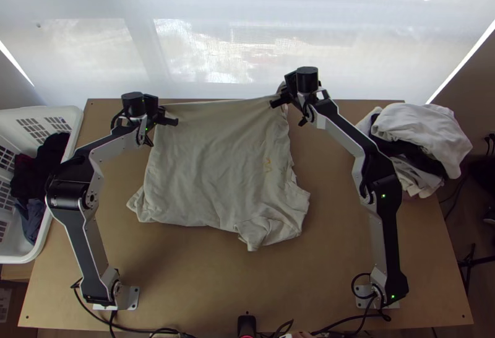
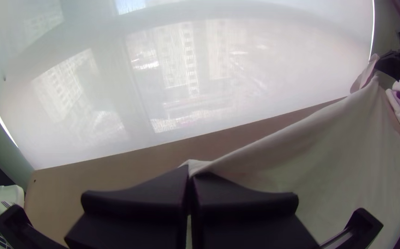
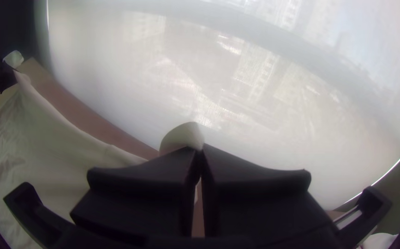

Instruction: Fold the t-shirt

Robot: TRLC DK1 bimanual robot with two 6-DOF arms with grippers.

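Left of the t-shirt (image 1: 210, 164), against the bench's side, stands one white plastic basket (image 1: 77, 124) with rounded corners and slotted walls. It contains dark, crumpled clothes (image 1: 46, 158), black and deep red, with a blue-grey piece (image 1: 28, 217) nearer the slots; their exact number is hidden in the heap.

The left gripper (image 1: 168, 120) is at the shirt's far left corner, its flat black jaws closed together on a pinch of cloth, a small tuft showing at the tips.

The t-shirt itself, one pale beige garment of soft, thin, matte fabric, lies on the smooth tan wooden bench (image 1: 210, 282). Its far edge is stretched between the two grippers, nearly straight; the middle is broad with shallow wrinkles, and the near edge is uneven, with a bunched, lobed part at the near right. One small yellowish mark sits on its right side. Beyond the shirt hangs a translucent white blind (image 1: 247, 41).

The right gripper (image 1: 278, 100) is at the shirt's far right corner, its jaws also closed on the fabric, a rounded flap standing above the tips.

Right of the shirt is one loose pile of clothes (image 1: 421, 124): rumpled whitish pieces with a black layer between.
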